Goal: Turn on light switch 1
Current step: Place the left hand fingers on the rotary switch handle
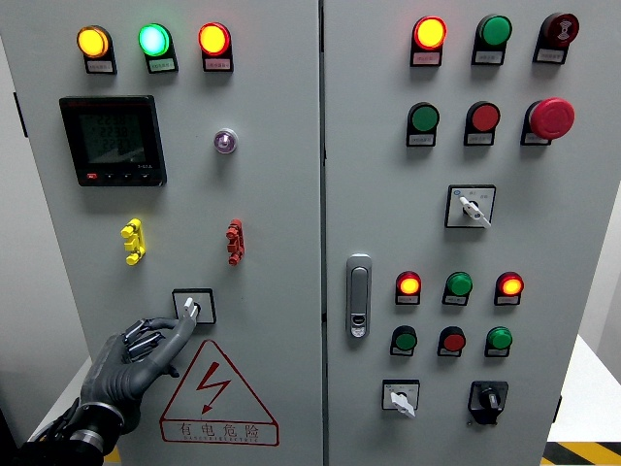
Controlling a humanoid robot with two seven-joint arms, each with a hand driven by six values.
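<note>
A small rotary switch (191, 307) with a white knob on a square black-framed plate sits low on the left cabinet door. My left hand (146, 349) reaches up from the lower left. Its extended index finger touches the white knob of the switch. The other fingers are loosely bent and hold nothing. My right hand is out of view.
Left door: three lit lamps (153, 41), a black meter (112, 140), a yellow handle (133, 242), a red handle (234, 242) and a warning triangle (215, 393). Right door: a latch (359, 295), several push buttons, a red emergency stop (551, 118) and rotary selectors (471, 206).
</note>
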